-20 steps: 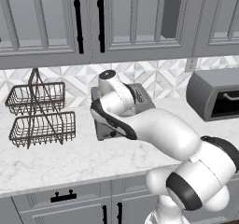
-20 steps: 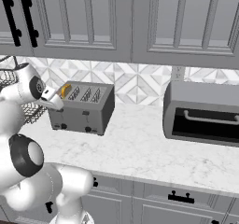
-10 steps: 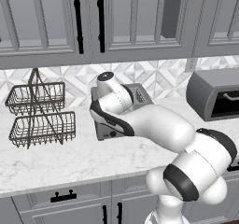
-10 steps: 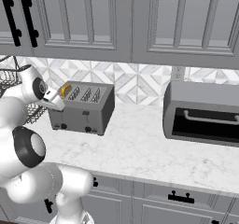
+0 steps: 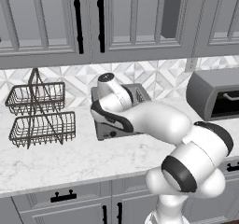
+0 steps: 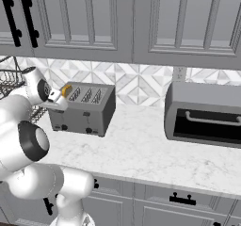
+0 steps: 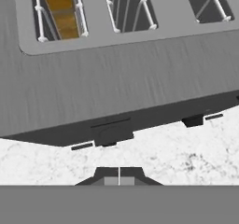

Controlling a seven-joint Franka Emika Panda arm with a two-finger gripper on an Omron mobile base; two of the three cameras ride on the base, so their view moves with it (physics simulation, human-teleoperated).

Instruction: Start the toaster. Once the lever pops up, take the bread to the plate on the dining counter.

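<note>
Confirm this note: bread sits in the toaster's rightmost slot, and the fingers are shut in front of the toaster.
Not quite. The bread sits in the leftmost slot of the toaster, as the hand view shows. The fingers are indeed shut in front of it.

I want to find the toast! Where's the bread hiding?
Look at the marble worktop under the grey wall cabinets. On it, left of the big toaster oven, stands the boxy grey toaster. The bread sticks up from its leftmost slot, the only golden-orange thing among all the grey.
</note>
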